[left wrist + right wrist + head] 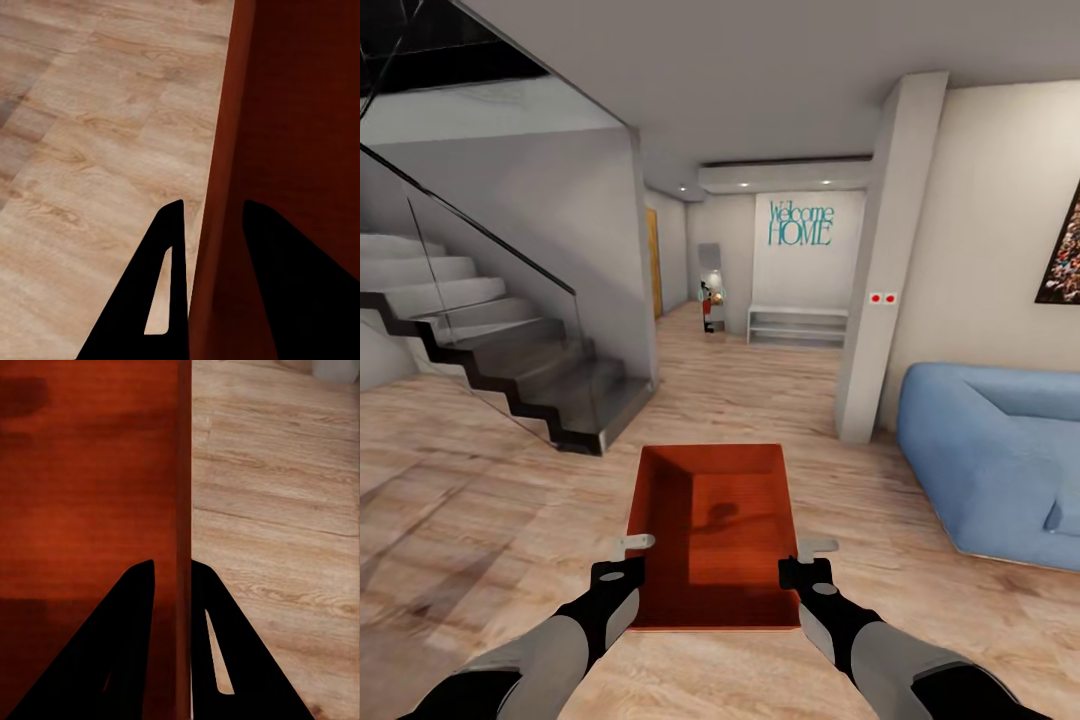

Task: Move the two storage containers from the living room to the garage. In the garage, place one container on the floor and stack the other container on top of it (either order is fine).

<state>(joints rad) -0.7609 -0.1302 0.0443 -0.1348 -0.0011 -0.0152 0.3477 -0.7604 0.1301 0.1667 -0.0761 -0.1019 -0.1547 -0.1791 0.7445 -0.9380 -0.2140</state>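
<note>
We hold one storage container (715, 535) out in front of us, carried between both arms above the wood-plank floor (480, 480). The left gripper (206, 225) has its jaws closed over the container's left wall, one finger outside and one inside, and the right gripper (174, 570) clamps the right wall the same way; in the head view the two sit at matching spots along the side rims.

By our judgement the task is at an early stage. We are in a room with light plank flooring, a staircase (510, 350) with a glass rail to the left, a blue sofa (1000, 460) to the right and a hallway ahead ending at a wall with teal "Welcome HOME" lettering (800, 225). None of the dark concrete we would expect of a garage is in sight, so this bin has yet to be carried there and set down, and stacking the two bins is not yet done.

Where the other container is, we cannot tell from these views. The route to the garage is also unclear: an orange-wood door edge (653, 262) shows on the left side of the hallway, but where it leads is hidden. A small red and white object (709, 297) stands far down the hall, too small to identify. A dark picture (1063, 250) is cut off at the right edge.
</note>
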